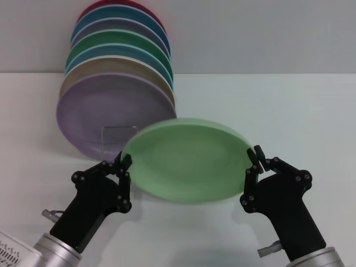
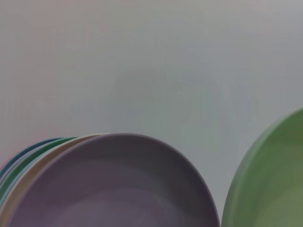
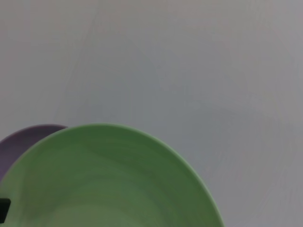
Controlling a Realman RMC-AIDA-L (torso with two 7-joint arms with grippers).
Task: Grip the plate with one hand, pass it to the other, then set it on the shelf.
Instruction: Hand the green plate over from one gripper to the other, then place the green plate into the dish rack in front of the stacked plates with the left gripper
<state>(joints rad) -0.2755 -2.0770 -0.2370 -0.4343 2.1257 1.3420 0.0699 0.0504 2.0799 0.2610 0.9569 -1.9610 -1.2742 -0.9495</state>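
Note:
The pale mint-green plate [image 1: 189, 161] hangs tilted in the air between my two grippers, above the white table. My left gripper [image 1: 125, 168] is shut on its left rim. My right gripper [image 1: 253, 163] is shut on its right rim. The plate fills the lower part of the right wrist view [image 3: 109, 184] and shows at the edge of the left wrist view [image 2: 272, 184]. The wire shelf [image 1: 118, 137] shows its squarish front loop just behind the plate's left part, in front of the lavender plate [image 1: 105, 108].
Several coloured plates stand on edge in a row behind the lavender one, among them a darker green plate [image 1: 119, 41], running back to the wall. The lavender plate also shows in the left wrist view [image 2: 113, 189]. The white table [image 1: 278, 105] stretches away to the right.

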